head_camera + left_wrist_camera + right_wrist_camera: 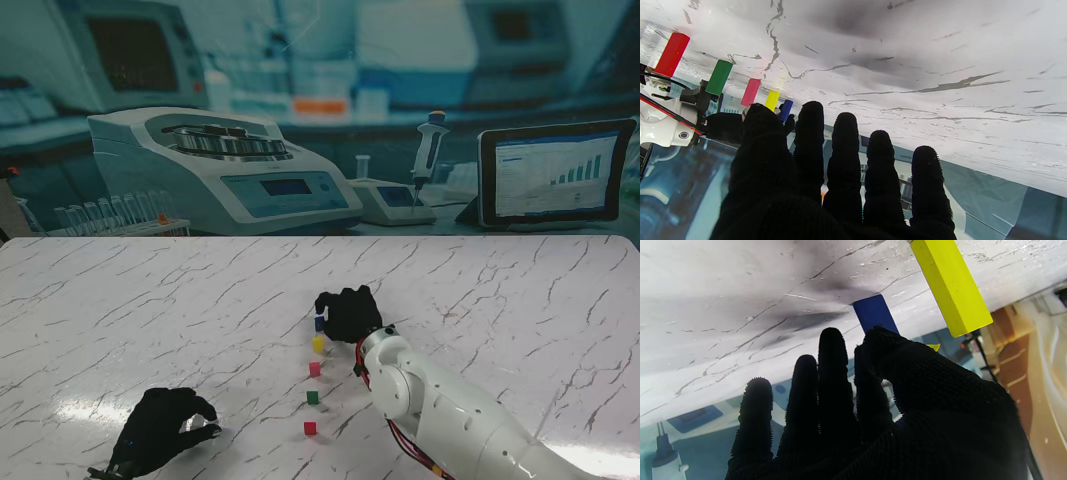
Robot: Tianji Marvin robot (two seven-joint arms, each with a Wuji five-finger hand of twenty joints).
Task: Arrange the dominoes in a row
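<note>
Stand view: five dominoes stand in a row mid-table, from red (310, 428), green (313, 397), pink (315, 369) and yellow (319, 344) to blue (319, 323) farthest. The right hand (349, 313) is opening at the blue one. The left hand (165, 431) rests spread, empty, near me.

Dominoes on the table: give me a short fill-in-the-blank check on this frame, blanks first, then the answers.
1. The row holds ___ standing dominoes.
2. The domino nearest to me in the stand's view is ___.
3. The right hand has its fingers at the ___ domino, the farthest one.
4. The yellow domino stands between the blue one and the ___ one.

Answers: five; red; blue; pink
</note>
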